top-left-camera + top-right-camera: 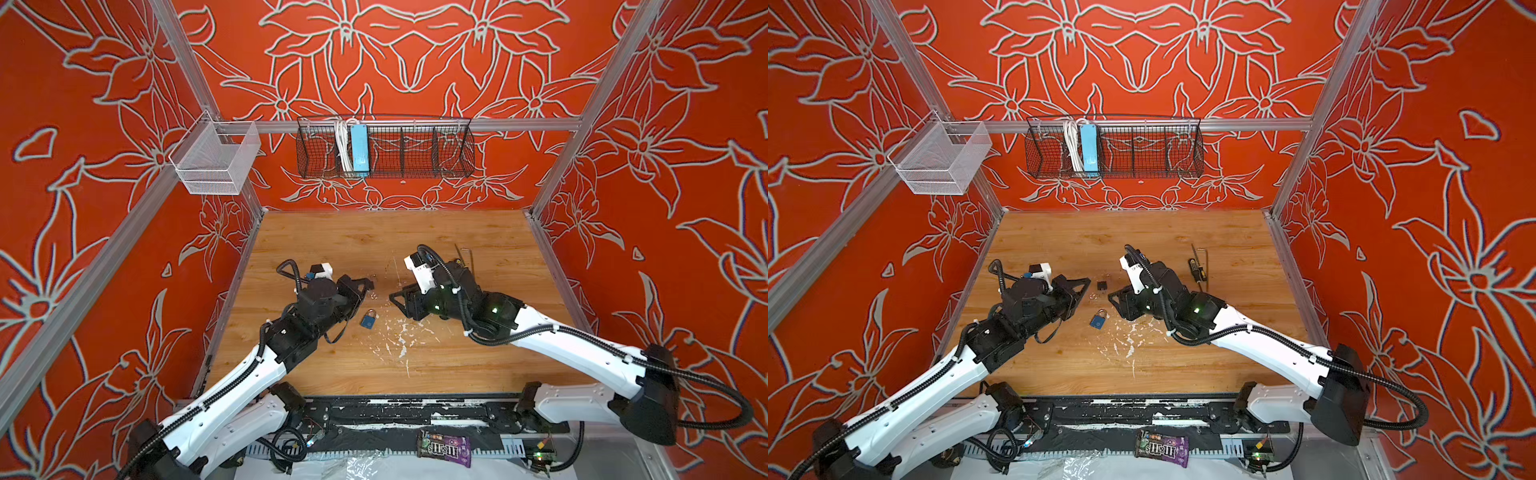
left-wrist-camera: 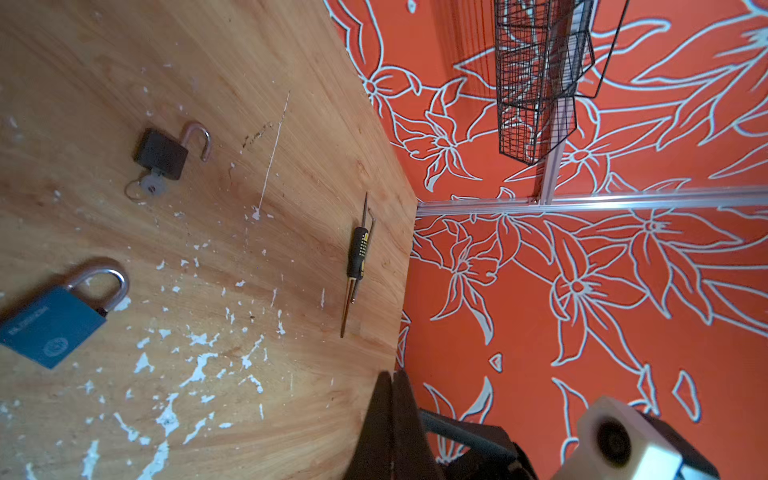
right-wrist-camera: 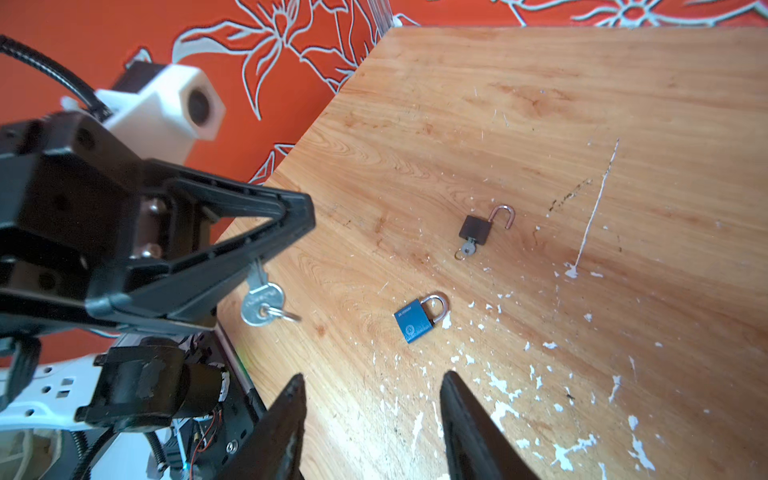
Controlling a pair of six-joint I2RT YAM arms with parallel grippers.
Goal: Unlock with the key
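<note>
1. The left hand point(image 3: 305, 216) is clenched on a small silver key point(image 3: 262, 306). The blade is hidden between the fingers. The round bow and its split ring stick out past their edge, so the key's long axis runs across the fingers.
2. The right hand point(image 3: 372, 376) is released, its fingers spread with nothing between them. In both top views its tips point left toward the left hand.
3. A blue rectangular padlock point(image 1: 368, 319) lies flat on the wooden desk point(image 1: 332, 232), between the two hands and a little nearer than their tips. Its silver shackle is closed and points far and slightly right, with the body toward the near left. The face carries a pale round emblem and a line of lettering.
4. Farther off lies a small black padlock point(image 1: 1101, 285) with its shackle swung open and a second key in the end opposite the shackle.
5. At far right a black-and-yellow screwdriver point(image 1: 1196, 270) and a thin metal hex key point(image 1: 1202, 253) lie lengthwise near-to-far.
6. On the far wall a black wire basket point(image 1: 415, 145) holds an upright light-blue power strip point(image 1: 359, 149) and a white cable point(image 1: 343, 145) toward its left end.
7. A white mesh basket point(image 1: 216, 160) hangs at the far left corner.
</note>
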